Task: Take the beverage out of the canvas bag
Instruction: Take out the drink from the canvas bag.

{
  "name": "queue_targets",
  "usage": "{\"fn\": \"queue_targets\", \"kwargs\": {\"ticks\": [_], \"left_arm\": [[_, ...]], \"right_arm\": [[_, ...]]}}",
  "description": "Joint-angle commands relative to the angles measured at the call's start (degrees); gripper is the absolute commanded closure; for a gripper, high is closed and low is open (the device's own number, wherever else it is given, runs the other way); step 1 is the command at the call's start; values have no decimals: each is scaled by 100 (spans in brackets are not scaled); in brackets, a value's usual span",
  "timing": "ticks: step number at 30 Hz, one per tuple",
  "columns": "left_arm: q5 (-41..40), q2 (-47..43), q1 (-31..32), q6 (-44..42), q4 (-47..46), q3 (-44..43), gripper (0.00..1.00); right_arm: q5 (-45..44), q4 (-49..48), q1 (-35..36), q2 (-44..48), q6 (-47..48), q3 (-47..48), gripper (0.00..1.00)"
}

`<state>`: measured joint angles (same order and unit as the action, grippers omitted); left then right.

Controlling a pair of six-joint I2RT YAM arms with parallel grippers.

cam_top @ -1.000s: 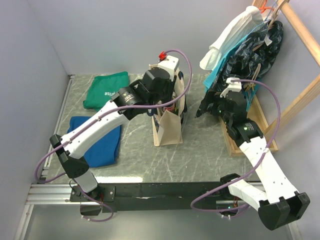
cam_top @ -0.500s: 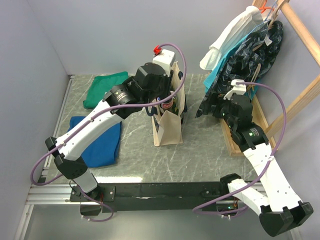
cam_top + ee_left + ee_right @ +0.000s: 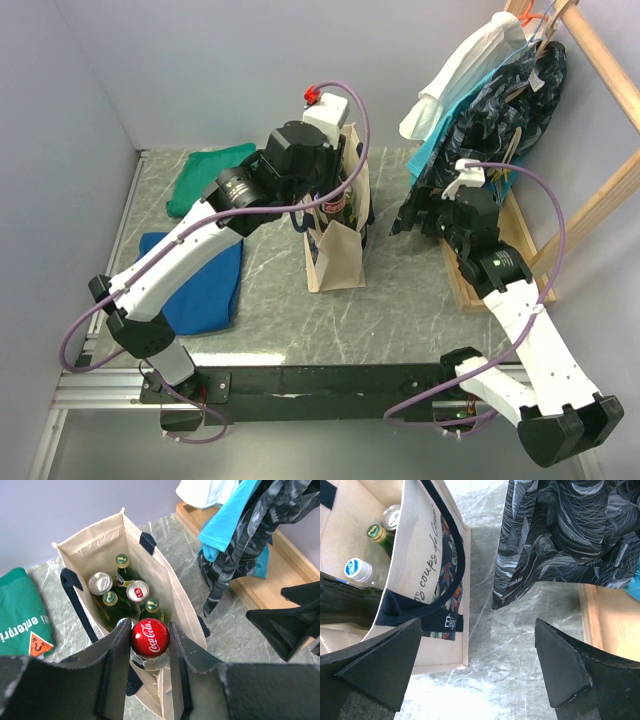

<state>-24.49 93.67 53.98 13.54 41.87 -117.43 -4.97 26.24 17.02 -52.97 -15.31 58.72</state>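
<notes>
The cream canvas bag (image 3: 338, 255) with navy handles stands upright mid-table; it also shows in the left wrist view (image 3: 165, 575) and the right wrist view (image 3: 420, 555). My left gripper (image 3: 150, 645) is over the bag's near edge, shut on the red Coca-Cola cap of a bottle (image 3: 150, 637) held at about rim height. In the top view the left gripper (image 3: 335, 192) is at the bag's mouth. Several green bottles and cans (image 3: 122, 587) stand inside the bag. My right gripper (image 3: 480, 665) is open and empty over the table to the right of the bag, also seen from the top (image 3: 425, 215).
A green cloth (image 3: 210, 178) lies at the back left and a blue cloth (image 3: 195, 275) at the left. A wooden rack (image 3: 500, 255) hung with clothes (image 3: 490, 90) stands at the right. A blue-capped bottle (image 3: 357, 570) is also in the bag.
My left arm has risen over the bag with the bottle in its grip. The right arm has shifted slightly and stays open beside the bag.
</notes>
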Motion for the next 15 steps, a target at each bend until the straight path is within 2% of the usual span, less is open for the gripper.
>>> {"fn": "queue_targets", "kwargs": {"ticks": [1, 7, 15], "left_arm": [[-99, -384, -10, -211, -1102, -702, 99], [-205, -639, -27, -334, -1427, -475, 99], [-460, -613, -45, -642, -1567, -659, 99]], "right_arm": [[-39, -163, 47, -29, 81, 69, 0], [-100, -216, 39, -108, 142, 61, 0], [-197, -259, 39, -64, 151, -71, 0]]}}
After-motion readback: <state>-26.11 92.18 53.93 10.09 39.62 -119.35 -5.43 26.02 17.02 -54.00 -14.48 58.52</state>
